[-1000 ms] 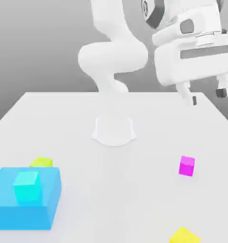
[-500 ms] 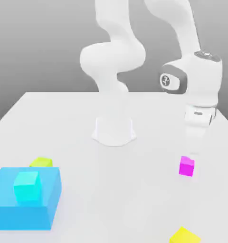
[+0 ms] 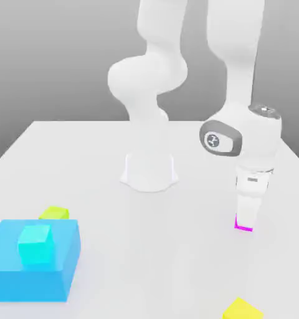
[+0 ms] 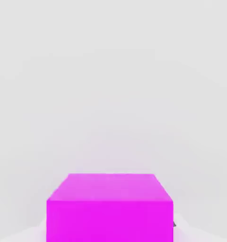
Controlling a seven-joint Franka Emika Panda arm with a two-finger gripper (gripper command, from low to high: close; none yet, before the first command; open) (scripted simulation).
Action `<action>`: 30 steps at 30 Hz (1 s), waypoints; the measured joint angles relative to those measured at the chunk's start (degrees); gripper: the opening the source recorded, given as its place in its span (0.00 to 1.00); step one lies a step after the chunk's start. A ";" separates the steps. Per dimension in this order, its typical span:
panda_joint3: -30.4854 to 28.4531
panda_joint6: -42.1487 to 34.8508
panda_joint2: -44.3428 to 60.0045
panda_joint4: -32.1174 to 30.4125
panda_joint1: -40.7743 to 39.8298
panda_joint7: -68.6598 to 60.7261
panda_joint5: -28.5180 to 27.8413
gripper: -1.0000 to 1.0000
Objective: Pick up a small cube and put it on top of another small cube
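The pincer (image 3: 244,219) stood down on the white surface (image 3: 177,249) toward the exterior view's right, pointing straight down, its fingers clamped on the small magenta cube (image 3: 243,227), which sat on the surface beneath it. At near left lay a big blue block (image 3: 52,274) carrying a cyan cube (image 3: 35,243). One yellow cube (image 3: 55,213) sat just behind the block; another (image 3: 242,309) lay near right.
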 joint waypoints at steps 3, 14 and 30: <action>3.25 -3.59 -4.38 -0.73 -3.04 -1.47 1.51 0.00; -0.83 -20.09 -18.09 2.36 -14.10 -19.30 10.71 0.00; -25.67 -42.36 -19.75 22.90 -46.27 -59.29 8.18 0.00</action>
